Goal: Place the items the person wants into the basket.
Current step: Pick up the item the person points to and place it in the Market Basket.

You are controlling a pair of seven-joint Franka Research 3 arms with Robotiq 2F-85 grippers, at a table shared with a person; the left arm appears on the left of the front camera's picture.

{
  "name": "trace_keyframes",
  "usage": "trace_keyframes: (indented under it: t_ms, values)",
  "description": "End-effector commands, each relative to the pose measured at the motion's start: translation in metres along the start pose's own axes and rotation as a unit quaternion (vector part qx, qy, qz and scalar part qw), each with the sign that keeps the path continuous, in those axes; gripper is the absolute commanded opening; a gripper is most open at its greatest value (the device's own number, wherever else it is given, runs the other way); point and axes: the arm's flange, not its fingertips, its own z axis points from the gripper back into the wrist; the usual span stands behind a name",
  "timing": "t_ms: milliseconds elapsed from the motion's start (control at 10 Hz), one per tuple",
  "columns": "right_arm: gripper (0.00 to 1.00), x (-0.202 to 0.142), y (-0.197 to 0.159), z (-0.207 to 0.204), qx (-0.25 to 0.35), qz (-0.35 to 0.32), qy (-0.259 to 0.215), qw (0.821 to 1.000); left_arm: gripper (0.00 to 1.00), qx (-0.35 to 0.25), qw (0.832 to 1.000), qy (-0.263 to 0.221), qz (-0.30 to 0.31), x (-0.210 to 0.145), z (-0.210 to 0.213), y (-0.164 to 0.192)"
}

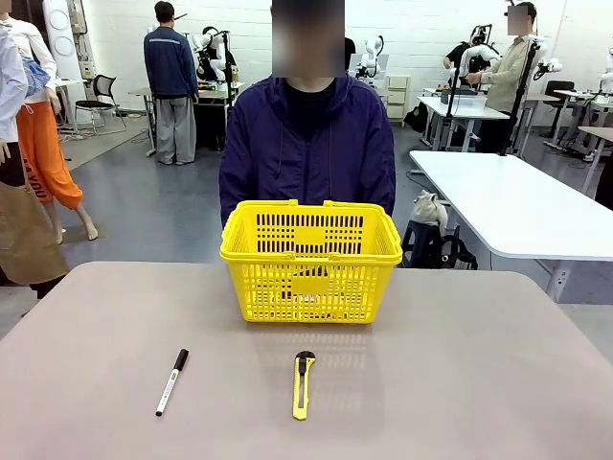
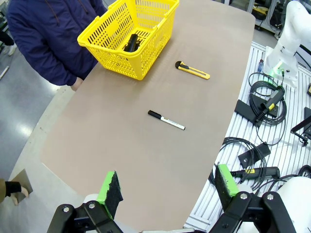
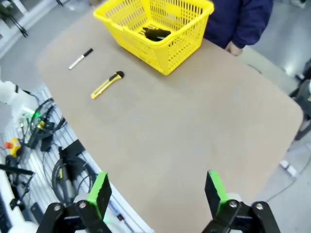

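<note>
The yellow basket (image 1: 311, 257) stands at the far middle of the table, right in front of the person (image 1: 306, 144) in a dark navy jacket. Inside it lies a black stapler (image 2: 131, 42), also seen as a dark shape (image 3: 155, 33) through the open top. My left gripper (image 2: 168, 183) hangs open above the table's near left corner, nothing between its green pads. My right gripper (image 3: 158, 189) is open too, high over the near right part of the table, holding nothing.
A white marker with a black cap (image 1: 172, 381) lies on the near left of the table. A yellow-and-black utility knife (image 1: 302, 383) lies near the middle front. Cables and mounts (image 2: 265, 104) sit off the table's near edge.
</note>
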Motion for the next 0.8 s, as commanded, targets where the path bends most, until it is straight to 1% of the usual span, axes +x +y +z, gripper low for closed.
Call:
trace_keyframes:
  t_ms: [0, 200, 400, 500, 700]
  values:
    - [1.0, -0.022, 0.005, -0.002, -0.007, 0.016, -0.032, 0.999, 1.0, -0.006, 1.0, -0.006, -0.002, 0.001, 0.001, 0.0]
    - [1.0, -0.035, 0.008, 0.006, -0.01, 0.028, -0.062, 0.998, 1.0, -0.006, 1.0, -0.006, -0.002, 0.001, 0.001, 0.0]
    - [1.0, -0.033, 0.008, 0.008, -0.002, 0.014, -0.093, 0.996, 1.0, -0.006, 1.0, -0.006, -0.002, 0.001, 0.001, 0.0]
    - [1.0, -0.032, 0.008, 0.016, -0.013, 0.021, -0.047, 0.999, 1.0, -0.006, 1.0, -0.006, -0.002, 0.001, 0.001, 0.0]
    - [1.0, -0.032, 0.008, 0.016, -0.013, 0.021, -0.047, 0.999, 1.0, -0.006, 1.0, -0.006, -0.002, 0.001, 0.001, 0.0]
